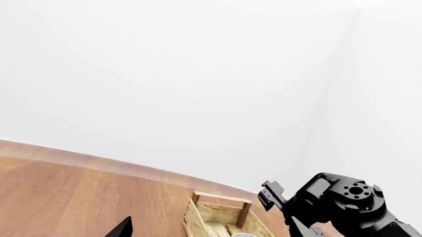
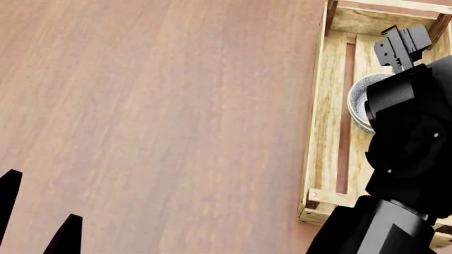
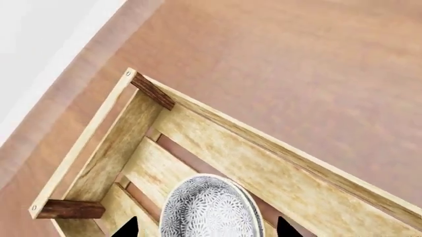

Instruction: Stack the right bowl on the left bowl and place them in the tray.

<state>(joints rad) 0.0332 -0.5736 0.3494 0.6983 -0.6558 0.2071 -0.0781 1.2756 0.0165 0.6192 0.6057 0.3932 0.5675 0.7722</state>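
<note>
The light-wood slatted tray (image 2: 319, 106) lies at the table's right side. Inside it rests a white bowl with a grey flower pattern (image 3: 211, 207), upright on the slats; a second rim shows along its edge, as of two bowls stacked. My right gripper (image 3: 207, 228) hangs above it, open, its black fingertips (image 3: 126, 228) standing clear of the rim on either side. In the head view my right arm (image 2: 409, 143) covers most of the bowl (image 2: 359, 100). My left gripper (image 2: 39, 217) is open and holds nothing, low at the left over bare table.
The brown wooden table (image 2: 155, 106) stretches left of the tray. In the left wrist view a white wall (image 1: 197, 74) rises behind the table's far edge, with the tray (image 1: 224, 217) and my right arm (image 1: 343, 202) in sight.
</note>
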